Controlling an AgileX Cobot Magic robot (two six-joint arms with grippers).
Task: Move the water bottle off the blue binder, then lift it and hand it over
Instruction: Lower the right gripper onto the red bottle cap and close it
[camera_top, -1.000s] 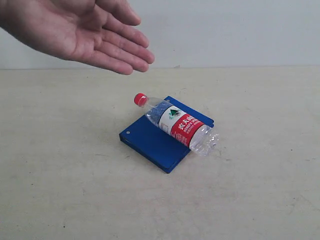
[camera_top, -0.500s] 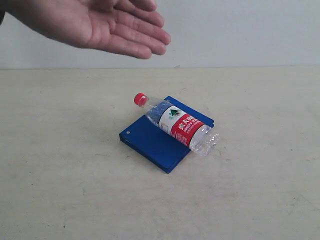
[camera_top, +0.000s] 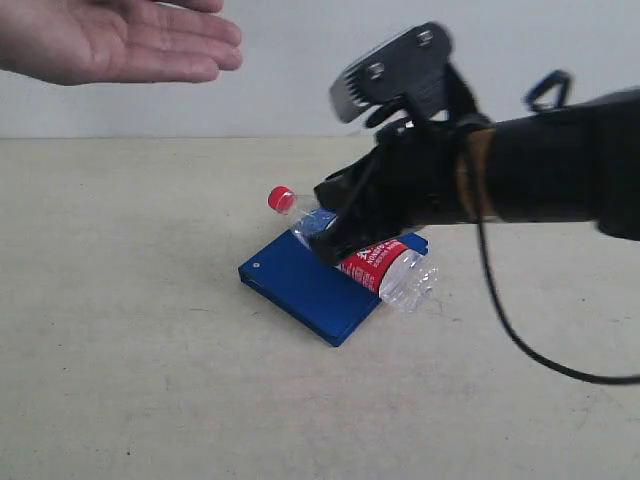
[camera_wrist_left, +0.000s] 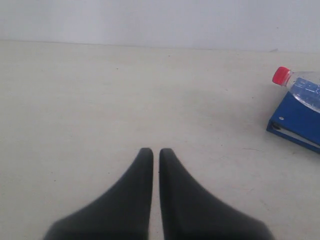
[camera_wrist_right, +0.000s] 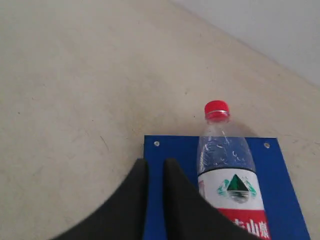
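The water bottle (camera_top: 400, 272) lies on its side across the blue binder (camera_top: 295, 285), with its red cap (camera_top: 281, 199) past the binder's far-left edge. My right gripper (camera_top: 328, 248) hangs high above the table, in front of the bottle's middle in the exterior view, and hides part of the label. In the right wrist view the right gripper (camera_wrist_right: 155, 162) is starting to open and empty, its tips over the binder (camera_wrist_right: 282, 180) just beside the bottle (camera_wrist_right: 226, 167). The left gripper (camera_wrist_left: 151, 151) is shut over bare table, well away from the bottle (camera_wrist_left: 306, 92) and binder (camera_wrist_left: 296, 120). It does not show in the exterior view.
A person's open hand (camera_top: 110, 40) is held palm up at the upper left, above the table (camera_top: 150, 380). The right arm's cable (camera_top: 520, 340) droops toward the table at the right. A pale wall stands behind.
My right arm has swung in from the right and now hangs in front of the bottle in the exterior view. The person's hand has drawn back to the left. Bottle and binder have not moved.
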